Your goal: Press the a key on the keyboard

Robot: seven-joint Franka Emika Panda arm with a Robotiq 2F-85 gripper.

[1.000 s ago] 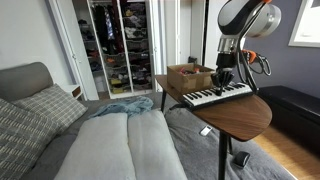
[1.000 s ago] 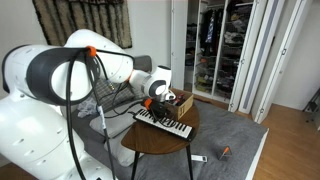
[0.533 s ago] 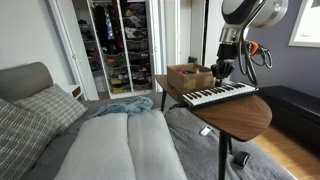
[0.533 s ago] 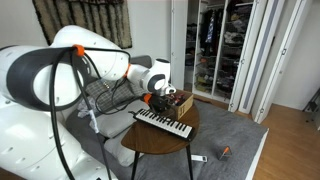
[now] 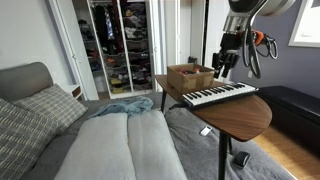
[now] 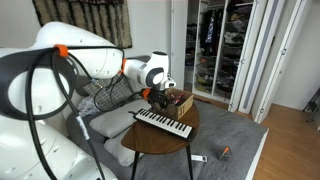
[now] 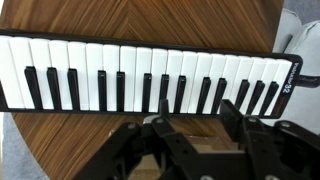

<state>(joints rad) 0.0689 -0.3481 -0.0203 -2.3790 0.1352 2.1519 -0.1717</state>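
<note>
The slim white keyboard [image 5: 218,95] lies on the round wooden table [image 5: 243,117], beside a brown box. In the wrist view the keyboard [image 7: 150,70] fills the upper half, its white and black keys nearly all unobstructed. My gripper [image 5: 219,70] hangs a little above the keyboard's back edge, touching no key. In the wrist view the gripper [image 7: 193,115] has its two black fingers [image 7: 228,110] standing apart, with only wood and a corner of the box between them. In an exterior view the gripper [image 6: 160,99] hovers over the keyboard [image 6: 163,122], near the box.
A brown open-topped box [image 5: 190,76] stands on the table right behind the keyboard, also seen as the box [image 6: 181,103]. A grey bed [image 5: 120,145] with pillows lies beside the table. An open wardrobe [image 5: 120,45] stands at the back.
The gripper has lifted up and away from the keys. Its fingers, shut a second ago, have parted.
</note>
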